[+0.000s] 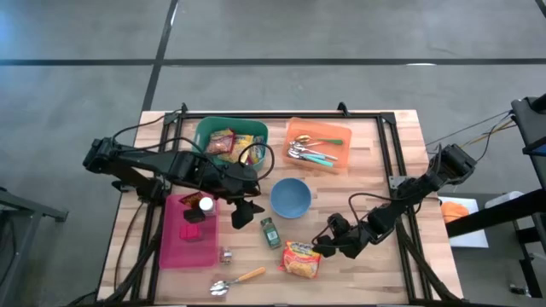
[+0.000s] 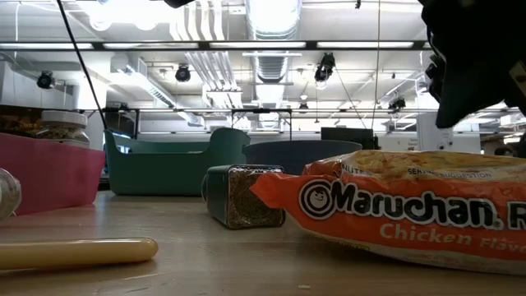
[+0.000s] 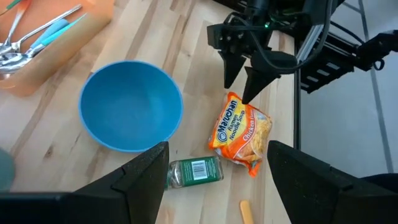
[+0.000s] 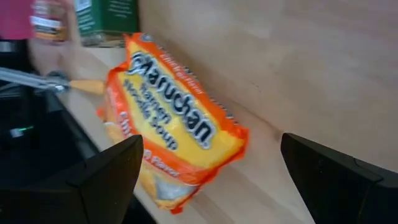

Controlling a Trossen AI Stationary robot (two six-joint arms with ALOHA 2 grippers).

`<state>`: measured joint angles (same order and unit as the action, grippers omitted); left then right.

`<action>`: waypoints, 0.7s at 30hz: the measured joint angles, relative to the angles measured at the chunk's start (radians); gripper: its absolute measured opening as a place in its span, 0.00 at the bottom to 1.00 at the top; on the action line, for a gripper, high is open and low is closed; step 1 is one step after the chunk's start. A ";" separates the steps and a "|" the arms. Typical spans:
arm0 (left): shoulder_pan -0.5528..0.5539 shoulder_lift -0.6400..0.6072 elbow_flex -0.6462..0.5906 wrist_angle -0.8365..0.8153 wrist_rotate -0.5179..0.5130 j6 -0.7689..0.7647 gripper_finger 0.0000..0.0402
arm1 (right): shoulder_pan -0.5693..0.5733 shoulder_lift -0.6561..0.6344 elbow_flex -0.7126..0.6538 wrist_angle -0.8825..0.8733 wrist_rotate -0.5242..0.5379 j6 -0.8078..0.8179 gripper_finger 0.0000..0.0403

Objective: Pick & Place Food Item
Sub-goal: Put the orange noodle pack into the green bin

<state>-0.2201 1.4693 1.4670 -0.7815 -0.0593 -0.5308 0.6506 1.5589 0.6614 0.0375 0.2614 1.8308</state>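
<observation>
**Right claw spread beside the ramen packet**

The orange Maruchan chicken ramen packet [image 1: 302, 258] lies flat on the pale wooden table [image 1: 375, 170], in the lower middle of the high view, free of both arms. The right claw [image 1: 326, 246] sits just to the packet's right, its two dark fingers [image 3: 252, 81] apart and pointing at the packet's edge; whether a tip touches the wrapper I cannot tell. Nothing is between them.

The left claw [image 1: 242, 212] hangs left of centre with its fingers apart and nothing in them, just above and left of a small green-labelled glass spice jar [image 1: 270, 232] lying on its side. That jar rests between the round blue plastic bowl [image 1: 290, 197] and the ramen packet.

On the left of the frame a pink rectangular plastic bin [image 1: 186, 231] holds a white-capped jar [image 1: 206, 204]. At upper centre a green plastic bin [image 1: 230, 141] carries packaged food, and to its right an orange plastic tray [image 1: 318, 145] holds metal cutlery with teal handles [image 1: 312, 155]. Near the bottom edge, left of the packet, lies a metal spoon with a yellow-orange handle [image 1: 238, 280], and a small clear shaker [image 1: 226, 254] stands just beside the pink bin's lower right corner.
</observation>
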 joint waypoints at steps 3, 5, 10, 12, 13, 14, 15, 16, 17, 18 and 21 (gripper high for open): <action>0.000 0.000 0.000 0.000 0.000 0.000 0.69 | 0.000 0.011 -0.028 0.097 0.005 -0.005 0.93; 0.000 0.000 0.000 0.000 0.000 0.000 0.69 | 0.000 0.030 -0.038 0.139 0.008 -0.004 0.93; -0.001 0.000 0.000 0.000 0.000 0.003 0.69 | 0.000 0.095 -0.040 0.221 0.004 0.010 0.93; -0.001 0.000 0.000 0.000 0.000 0.003 0.69 | 0.000 0.110 -0.033 0.234 0.004 0.019 0.91; -0.001 0.000 0.000 -0.001 0.000 0.003 0.69 | 0.000 0.116 -0.031 0.235 0.004 0.025 0.89; -0.001 0.000 0.000 -0.001 0.000 0.003 0.69 | 0.000 0.118 -0.030 0.236 0.004 0.026 0.86; -0.001 0.000 0.000 -0.001 0.000 0.003 0.69 | 0.000 0.118 -0.030 0.235 0.004 0.026 0.83; -0.001 0.000 0.000 -0.001 0.000 0.003 0.69 | 0.000 0.118 -0.030 0.234 0.003 0.025 0.79; -0.001 0.000 0.000 -0.001 0.000 0.004 0.69 | 0.000 0.119 -0.030 0.233 0.002 0.023 0.75; -0.001 0.000 0.000 -0.001 0.000 0.004 0.69 | 0.000 0.119 -0.030 0.231 0.000 0.022 0.70; -0.001 0.000 0.000 -0.001 0.000 0.004 0.69 | 0.000 0.119 -0.030 0.228 0.000 0.023 0.58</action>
<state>-0.2207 1.4693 1.4670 -0.7826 -0.0596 -0.5270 0.6506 1.6779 0.6312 0.2657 0.2611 1.8534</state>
